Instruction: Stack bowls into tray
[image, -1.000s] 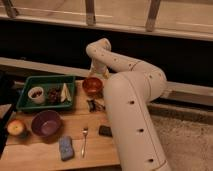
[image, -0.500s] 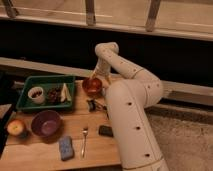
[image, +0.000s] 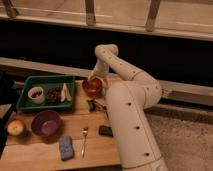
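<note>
The orange-brown bowl (image: 93, 87) sits on the wooden table just right of the dark green tray (image: 47, 78). My gripper (image: 94, 78) comes down from the white arm and is at the bowl's far rim. It is not holding the bowl. The purple bowl (image: 46, 123) stands upright on the table in front of the tray, well to the left of the gripper. The tray holds a small white cup (image: 36, 94) with dark contents, a dark lump and a pale wedge.
An apple (image: 16, 127) lies left of the purple bowl. A blue sponge (image: 66, 147), a fork (image: 84, 141) and a small dark block (image: 105, 131) lie near the front. A dark object (image: 94, 105) lies below the orange bowl. My white arm body stands at the right.
The arm's upper joint has swung to the right and the gripper has settled at the orange-brown bowl. The bowl has barely shifted.
</note>
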